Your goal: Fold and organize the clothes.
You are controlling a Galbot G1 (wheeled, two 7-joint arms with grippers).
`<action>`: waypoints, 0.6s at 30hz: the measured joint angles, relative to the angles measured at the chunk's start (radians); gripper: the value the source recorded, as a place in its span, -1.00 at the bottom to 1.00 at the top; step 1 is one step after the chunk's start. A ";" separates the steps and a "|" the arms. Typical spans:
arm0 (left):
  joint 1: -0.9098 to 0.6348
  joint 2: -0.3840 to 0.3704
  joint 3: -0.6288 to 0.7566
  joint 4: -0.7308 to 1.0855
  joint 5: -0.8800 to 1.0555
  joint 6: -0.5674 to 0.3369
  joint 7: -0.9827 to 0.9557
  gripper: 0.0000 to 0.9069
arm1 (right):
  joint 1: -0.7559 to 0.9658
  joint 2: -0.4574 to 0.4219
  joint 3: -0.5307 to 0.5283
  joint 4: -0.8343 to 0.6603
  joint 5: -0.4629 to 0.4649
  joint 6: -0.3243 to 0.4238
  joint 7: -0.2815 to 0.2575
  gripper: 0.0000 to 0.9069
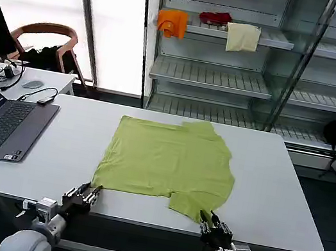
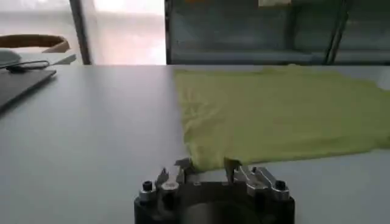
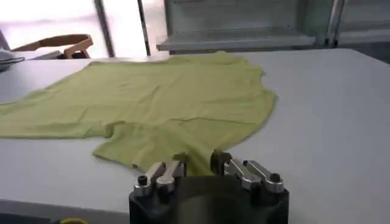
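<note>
1. Closest to the head camera are the two grippers, both sitting right at the near edge of the table. The left gripper is at the near-left corner of the T-shirt, the right gripper at the near-right sleeve.

2. Left gripper first: in its wrist view the left gripper has its fingers spread, with a clear gap between them, nothing pinched. The shirt's hem corner lies straight ahead of that gap, just beyond the fingertips. I'd guess it's almost touching, but the angle is too flat to be sure.

3. Right gripper: also spread, also holding nothing. The sleeve edge sits right in front of the tips, maybe already poking between them, hard to call.

4. The relation that matters: the shirt lies directly forward of both grippers, flat on the table, spread out roughly mid-table with its long axis running side to side across the robot, neck end toward the right. So each arm is nearest its own end of the near edge, and neither has to cross over.

5. My read: the next move is a short push forward and a pinch on both near corners, then a fold away from the robot.

6. Farther out: a laptop well off to the left, shelves behind the table.
</note>
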 measured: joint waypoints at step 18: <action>-0.055 -0.017 0.003 0.008 -0.037 -0.022 -0.026 -1.00 | 0.053 0.029 0.007 0.003 0.004 0.036 0.025 -1.00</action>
